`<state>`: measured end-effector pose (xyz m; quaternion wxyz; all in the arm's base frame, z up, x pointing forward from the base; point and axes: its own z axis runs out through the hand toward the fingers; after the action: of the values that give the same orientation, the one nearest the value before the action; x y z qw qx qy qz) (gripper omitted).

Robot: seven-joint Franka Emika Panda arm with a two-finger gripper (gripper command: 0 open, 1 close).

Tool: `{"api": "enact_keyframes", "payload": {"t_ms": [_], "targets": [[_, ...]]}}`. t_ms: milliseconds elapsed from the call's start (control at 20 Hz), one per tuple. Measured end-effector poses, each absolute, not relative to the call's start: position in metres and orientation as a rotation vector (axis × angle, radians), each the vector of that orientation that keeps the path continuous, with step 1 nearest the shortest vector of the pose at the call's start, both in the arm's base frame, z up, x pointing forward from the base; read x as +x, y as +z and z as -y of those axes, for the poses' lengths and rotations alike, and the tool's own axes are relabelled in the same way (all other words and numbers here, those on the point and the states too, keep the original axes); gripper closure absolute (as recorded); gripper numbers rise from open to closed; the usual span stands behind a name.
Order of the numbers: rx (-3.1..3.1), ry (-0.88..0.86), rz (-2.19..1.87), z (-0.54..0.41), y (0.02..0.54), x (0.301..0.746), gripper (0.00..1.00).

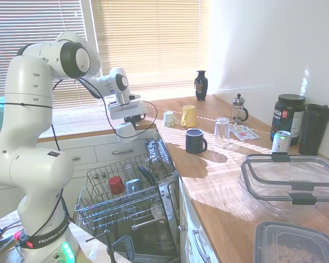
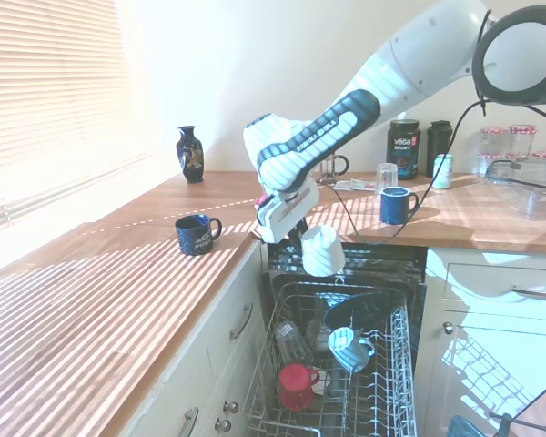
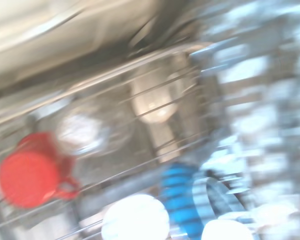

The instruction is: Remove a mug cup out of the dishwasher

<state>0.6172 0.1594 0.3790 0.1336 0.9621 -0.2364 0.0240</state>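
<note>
Clamped on the mug cup (image 2: pixel 321 250), my gripper (image 2: pixel 302 235) hangs at centre frame in the second exterior view, the white mug lifted clear above the dishwasher (image 2: pixel 346 364). I see its wire rack (image 1: pixel 115 203) pulled out below, with a red cup (image 2: pixel 295 386) at the lower middle. On the counter (image 1: pixel 219 175), right of centre in the first exterior view, stands a navy mug (image 1: pixel 196 141).

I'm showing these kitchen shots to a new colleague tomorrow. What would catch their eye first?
Probably the white arm's end effector holding a white mug cup in the air above the open dishwasher. Next, the red cup upside down in the pulled-out wire rack, a bright colour there. Then the sunlit wooden counter with a navy mug standing on it.
</note>
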Motion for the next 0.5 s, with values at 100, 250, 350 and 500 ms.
{"api": "enact_keyframes", "payload": {"t_ms": [100,250,350,500], "targets": [[2.786,0.086,0.732,-0.125,0.4,0.63,1.0],[2.779,0.104,0.803,-0.076,0.426,0.647,1.0],[2.773,0.102,0.848,-0.049,0.436,0.656,1.0],[2.78,0.088,0.906,-0.022,0.434,0.674,1.0]]}}
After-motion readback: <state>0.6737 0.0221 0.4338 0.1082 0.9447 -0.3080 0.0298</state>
